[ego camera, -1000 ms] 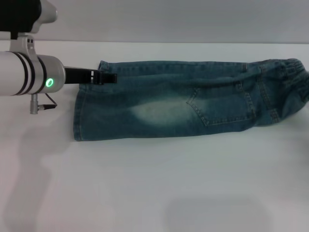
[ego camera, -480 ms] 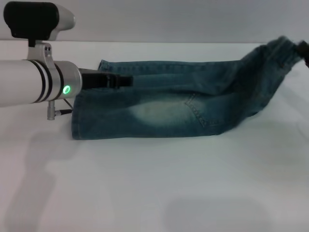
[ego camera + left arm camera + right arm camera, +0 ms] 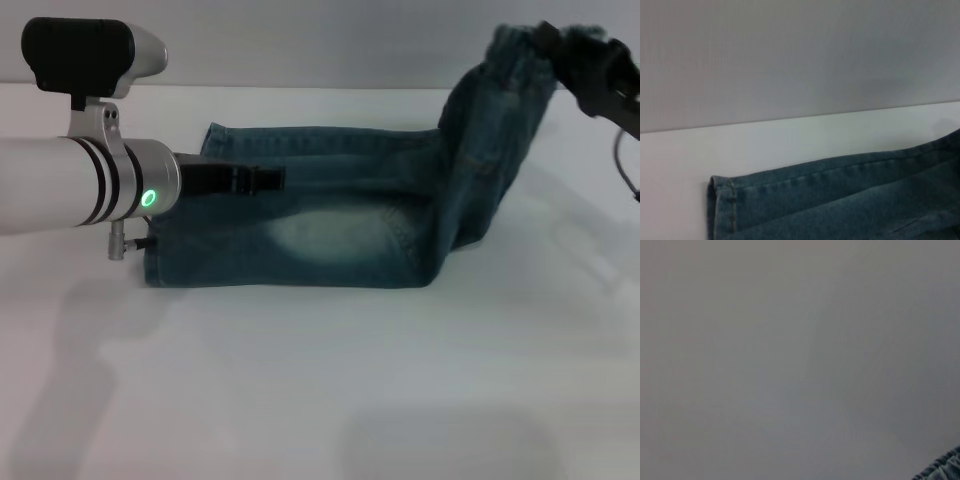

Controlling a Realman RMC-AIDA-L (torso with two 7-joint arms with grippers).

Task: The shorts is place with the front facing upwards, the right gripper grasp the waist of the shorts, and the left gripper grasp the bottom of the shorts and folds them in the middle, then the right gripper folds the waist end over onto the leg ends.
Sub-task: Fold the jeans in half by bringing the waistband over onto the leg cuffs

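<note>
The shorts lie folded lengthwise on the white table, leg ends flat. The right gripper is clamped on the waist, holding it raised above the table. The left gripper rests on the denim just beside the leg ends; whether it is clenched cannot be told

Long blue-green denim shorts: woven cotton-like cloth, matt, slightly coarse twill, with a pale faded oval patch worn smoother-looking. Tan thread stitching along pocket and hem. Puckered elastic waist: darker blue, ruffled, rough texture. White bench: smooth, matt with faint sheen. Left black two-pronged claw: matt black plastic or coated metal; its arm a satin white-silver cylinder. Right small black claw: matt black, material not distinguishable.
</note>
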